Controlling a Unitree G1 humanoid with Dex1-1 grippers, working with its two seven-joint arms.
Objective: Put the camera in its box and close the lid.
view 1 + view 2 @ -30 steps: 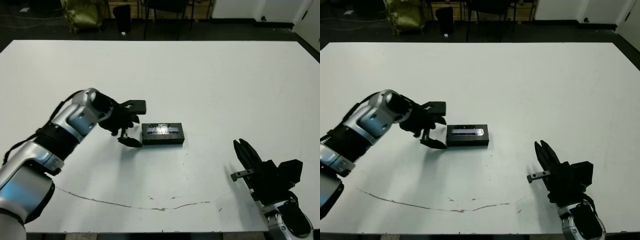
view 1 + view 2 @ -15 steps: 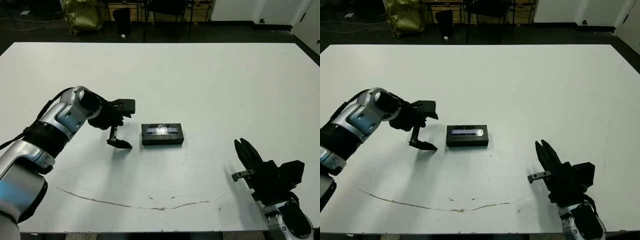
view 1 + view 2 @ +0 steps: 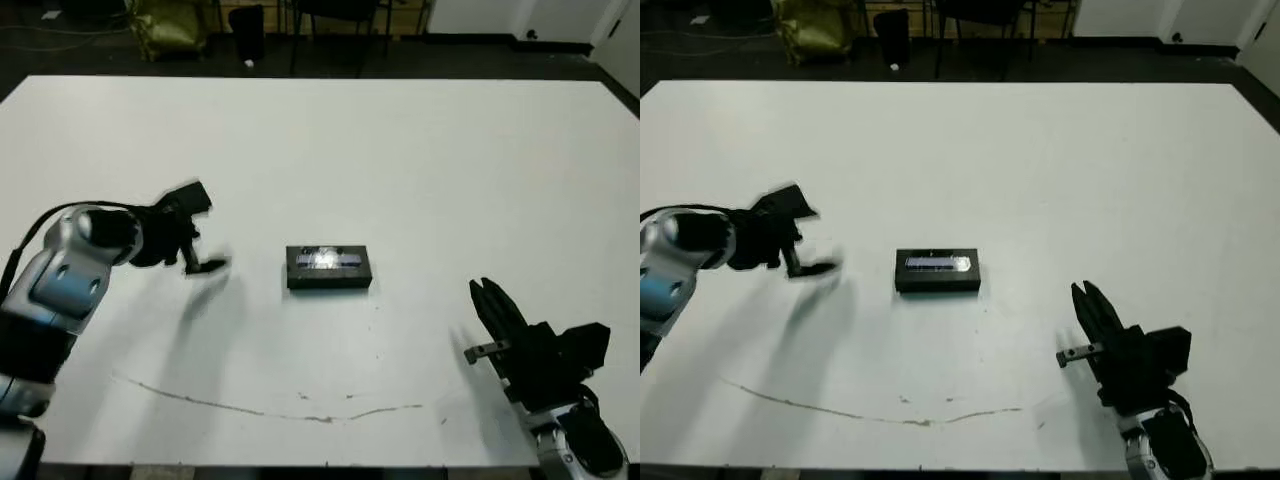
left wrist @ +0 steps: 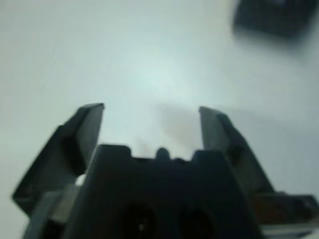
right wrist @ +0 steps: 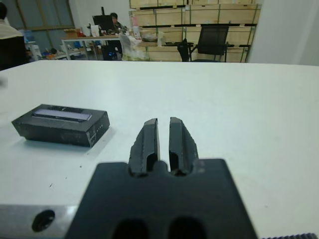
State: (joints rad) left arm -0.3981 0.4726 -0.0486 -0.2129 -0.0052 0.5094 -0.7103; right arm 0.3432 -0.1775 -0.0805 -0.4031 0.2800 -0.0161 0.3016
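The box (image 3: 329,268) sits shut on the white counter (image 3: 420,160) with its lid (image 3: 936,263) on, probably hiding the camera, so the left pincer (image 3: 205,266) hangs open beside it and the right pincer (image 5: 163,142) rests closed, holding nothing.

Big white worktop (image 3: 420,150) takes up most of the view, with a thin brownish crack or scuff line (image 3: 250,405) running along its 6 o'clock edge. Past the 12 o'clock edge the floor is dark, with a yellow-green bag (image 3: 165,25) and black chair legs. Behind that: wooden shelving (image 5: 199,20) full of boxes, a black office chair (image 5: 212,42), a cluttered desk (image 5: 87,40), people sitting.
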